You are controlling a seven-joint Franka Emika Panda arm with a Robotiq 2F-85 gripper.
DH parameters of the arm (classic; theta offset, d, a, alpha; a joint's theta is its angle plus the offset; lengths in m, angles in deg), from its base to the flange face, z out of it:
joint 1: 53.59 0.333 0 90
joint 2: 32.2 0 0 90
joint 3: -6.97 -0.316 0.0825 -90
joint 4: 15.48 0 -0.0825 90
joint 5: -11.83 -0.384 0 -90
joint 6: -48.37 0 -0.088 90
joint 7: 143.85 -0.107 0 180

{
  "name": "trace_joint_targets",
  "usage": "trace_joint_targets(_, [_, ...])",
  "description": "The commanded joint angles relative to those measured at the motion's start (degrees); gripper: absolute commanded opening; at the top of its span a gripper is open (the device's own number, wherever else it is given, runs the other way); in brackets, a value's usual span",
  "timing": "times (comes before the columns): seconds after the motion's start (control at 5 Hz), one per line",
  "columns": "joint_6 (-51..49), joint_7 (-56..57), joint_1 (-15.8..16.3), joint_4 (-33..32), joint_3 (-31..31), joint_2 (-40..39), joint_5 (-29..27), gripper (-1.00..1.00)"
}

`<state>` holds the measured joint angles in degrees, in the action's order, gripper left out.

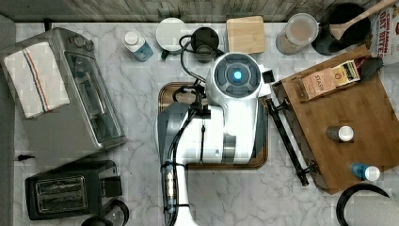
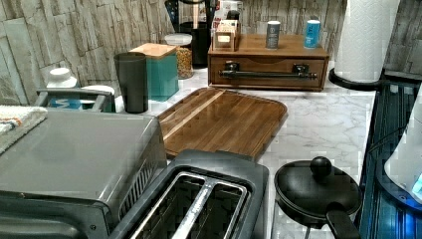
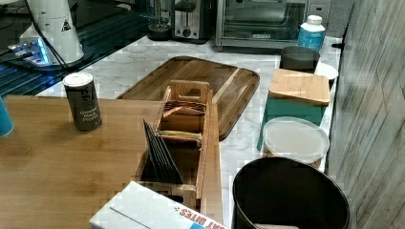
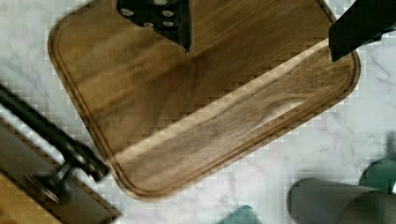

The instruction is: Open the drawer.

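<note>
Wood makes up nearly all of what matters here. Largest is the marble counter (image 1: 141,141); on it, at about 3 o'clock from the arm (image 1: 221,127) in the top view, stands the wooden unit with its bamboo top board (image 1: 362,122), and under that board sits the drawer (image 2: 268,64), shut, its front flush with the frame. Across that front runs the long black bar handle (image 2: 268,74), held off the wood on two posts.

My judgement: the drawer is stiff and fairly light (shallow, plain wood), but the unit may slide on smooth marble if the pull is abrupt. The bar is thin and probably slick; the best hold is near its middle, fingers closing above and below it, with a straight pull so the drawer does not rack.

The dark rounded tray (image 4: 187,102) lies between arm and drawer. The gripper (image 4: 261,32) hangs over it with its two fingers set wide apart and nothing between them, well short of the handle.

The left view shows the drawer front square on, with the gap behind the bar. The top view gives only the bar's line (image 1: 287,141) along the board's edge. The wrist view catches one handle end (image 4: 51,135) beside the tray, placing the gripper relative to it. The right view looks across the top board, with the pepper shaker (image 3: 83,101) on it.
</note>
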<state>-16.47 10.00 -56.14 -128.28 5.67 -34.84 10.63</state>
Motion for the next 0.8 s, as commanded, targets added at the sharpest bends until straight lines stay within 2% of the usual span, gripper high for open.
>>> trace_joint_targets(0.2, [9.7, 30.9, -4.5, -19.4, 4.6, 12.0, 1.8, 1.0])
trace_joint_targets(0.4, [11.8, 41.1, -6.1, -22.0, 7.3, 12.4, 2.5, 1.0])
trace_joint_targets(0.8, [21.9, 53.2, -8.3, -26.6, 10.4, 10.1, 5.8, 1.0])
